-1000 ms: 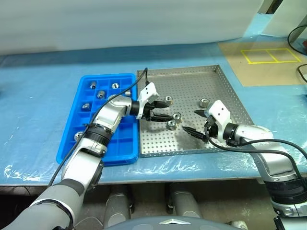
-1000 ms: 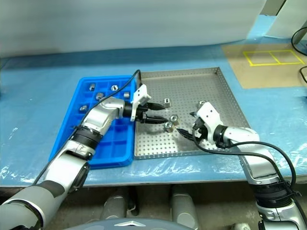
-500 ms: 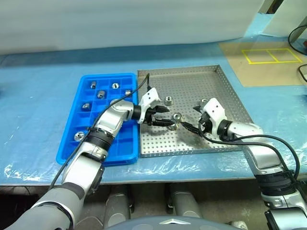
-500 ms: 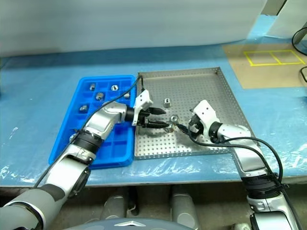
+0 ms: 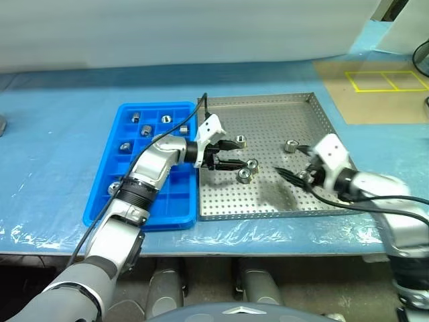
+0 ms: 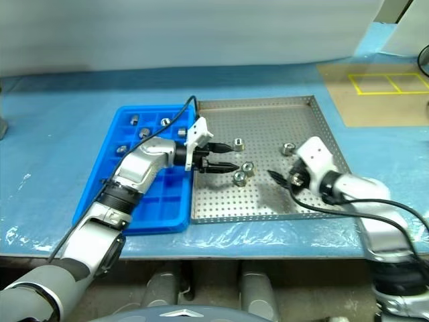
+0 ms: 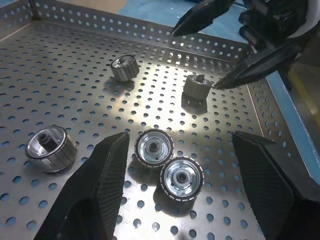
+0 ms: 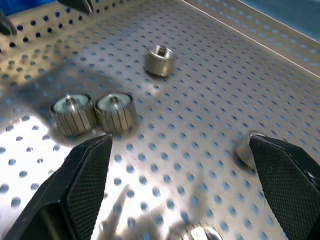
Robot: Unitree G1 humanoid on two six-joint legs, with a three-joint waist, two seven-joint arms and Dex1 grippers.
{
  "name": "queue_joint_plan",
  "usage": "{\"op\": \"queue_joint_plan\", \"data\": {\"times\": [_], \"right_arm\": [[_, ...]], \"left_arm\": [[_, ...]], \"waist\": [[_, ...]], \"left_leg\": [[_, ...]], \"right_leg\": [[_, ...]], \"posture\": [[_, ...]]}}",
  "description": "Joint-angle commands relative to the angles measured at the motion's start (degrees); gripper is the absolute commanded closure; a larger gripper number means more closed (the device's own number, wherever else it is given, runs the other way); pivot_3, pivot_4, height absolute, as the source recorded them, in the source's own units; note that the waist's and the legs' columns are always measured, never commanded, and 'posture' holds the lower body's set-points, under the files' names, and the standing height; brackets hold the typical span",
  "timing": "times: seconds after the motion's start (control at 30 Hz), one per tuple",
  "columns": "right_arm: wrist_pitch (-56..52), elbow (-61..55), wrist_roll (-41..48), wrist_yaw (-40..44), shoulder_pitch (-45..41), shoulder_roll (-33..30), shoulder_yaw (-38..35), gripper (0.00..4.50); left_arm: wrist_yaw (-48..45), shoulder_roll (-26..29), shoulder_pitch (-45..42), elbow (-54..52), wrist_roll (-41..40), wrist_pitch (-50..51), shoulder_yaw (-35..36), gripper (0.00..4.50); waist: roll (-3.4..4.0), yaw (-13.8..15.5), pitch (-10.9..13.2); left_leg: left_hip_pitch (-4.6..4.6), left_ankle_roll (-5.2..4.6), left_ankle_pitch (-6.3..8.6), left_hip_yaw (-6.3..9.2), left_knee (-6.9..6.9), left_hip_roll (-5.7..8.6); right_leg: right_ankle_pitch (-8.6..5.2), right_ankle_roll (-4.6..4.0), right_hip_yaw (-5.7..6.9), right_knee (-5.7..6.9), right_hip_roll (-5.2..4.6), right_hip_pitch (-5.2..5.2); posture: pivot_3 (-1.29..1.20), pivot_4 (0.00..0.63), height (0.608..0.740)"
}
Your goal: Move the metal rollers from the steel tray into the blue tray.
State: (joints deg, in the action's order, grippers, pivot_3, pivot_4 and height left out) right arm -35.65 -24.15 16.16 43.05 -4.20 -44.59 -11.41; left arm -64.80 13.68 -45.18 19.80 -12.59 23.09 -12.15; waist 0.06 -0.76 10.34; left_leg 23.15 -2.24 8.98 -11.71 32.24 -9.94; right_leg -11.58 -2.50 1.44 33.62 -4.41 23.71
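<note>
Both hands [image 5: 225, 154] [image 5: 295, 166] released, empty, above steel tray [image 5: 268, 107] on blue plastic-covered table [image 5: 53, 168].

A blue plastic sheet [image 5: 60, 154] is covering the table, crinkling and catching light along its near edge. At two o'clock a brown board [image 5: 375, 94] is lying, bearing yellow taped rectangles [image 5: 387, 80]. A pale wall [image 5: 188, 30] is running across twelve o'clock.

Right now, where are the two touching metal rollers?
In the left eye view, the two ribbed silver metal rollers lie mid perforated steel tray, just right of the open left gripper.
</note>
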Motion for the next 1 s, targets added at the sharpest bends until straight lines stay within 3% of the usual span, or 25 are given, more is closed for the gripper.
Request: {"op": "queue_joint_plan", "data": {"times": [0.03, 0.2, 0.5, 0.8, 1.0], "right_arm": [[-1.1, -3.8, 1.8, 0.5, 2.7, -1.2, -3.3, 0.0], [-2.6, -5.0, 3.1, -1.9, 4.5, 0.1, -5.6, 0.0], [-8.3, -11.9, 8.8, -4.2, 9.1, 0.8, -14.9, 0.0], [-9.2, -17.0, 9.0, -10.0, 12.2, 4.6, -12.7, 0.0], [-8.0, -15.4, 8.1, -10.7, 11.6, 4.3, -11.0, 0.0]], "left_arm": [[-2.5, 1.3, 0.0, -3.4, -2.1, -2.8, 1.2, 1.06], [-3.2, 2.3, -0.8, -0.7, -1.1, -6.6, 0.9, 1.06], [-3.8, -4.4, -5.8, 8.7, 1.3, -12.2, -2.1, 1.06], [4.5, -7.1, -15.9, 30.1, 7.3, -20.9, 0.0, 1.06], [-3.8, -5.5, -14.4, 29.6, 8.7, -21.9, -2.4, 1.06]], "waist": [[0.0, -0.2, 0.0], [0.03, -0.6, 0.0], [0.02, -0.3, 0.0], [0.03, -2.7, 0.0], [0.04, -3.3, 0.0]], "left_leg": [[-0.04, 0.04, 0.02, 0.0, 0.01, 0.0], [-0.11, 0.09, -0.01, 0.01, 0.06, 0.0], [0.06, -0.08, 0.07, 0.0, 0.08, 0.1], [0.07, -0.01, 0.1, 0.03, 0.11, 0.1], [0.1, -0.02, 0.11, 0.06, 0.14, 0.13]], "right_leg": [[0.0, 0.01, 0.0, 0.0, 0.0, -0.01], [-0.21, 0.41, -0.01, 0.03, 0.01, -0.01], [-0.03, 0.1, -0.02, -0.15, -0.05, -0.07], [-0.27, 0.6, -0.01, -0.17, 0.0, -0.03], [-0.22, 0.69, -0.01, -0.21, -0.02, -0.04]], "posture": [[-0.4, 0.15, 0.74], [-0.41, 0.15, 0.74], [-0.49, 0.15, 0.74], [-0.55, 0.15, 0.74], [-0.54, 0.15, 0.74]]}}
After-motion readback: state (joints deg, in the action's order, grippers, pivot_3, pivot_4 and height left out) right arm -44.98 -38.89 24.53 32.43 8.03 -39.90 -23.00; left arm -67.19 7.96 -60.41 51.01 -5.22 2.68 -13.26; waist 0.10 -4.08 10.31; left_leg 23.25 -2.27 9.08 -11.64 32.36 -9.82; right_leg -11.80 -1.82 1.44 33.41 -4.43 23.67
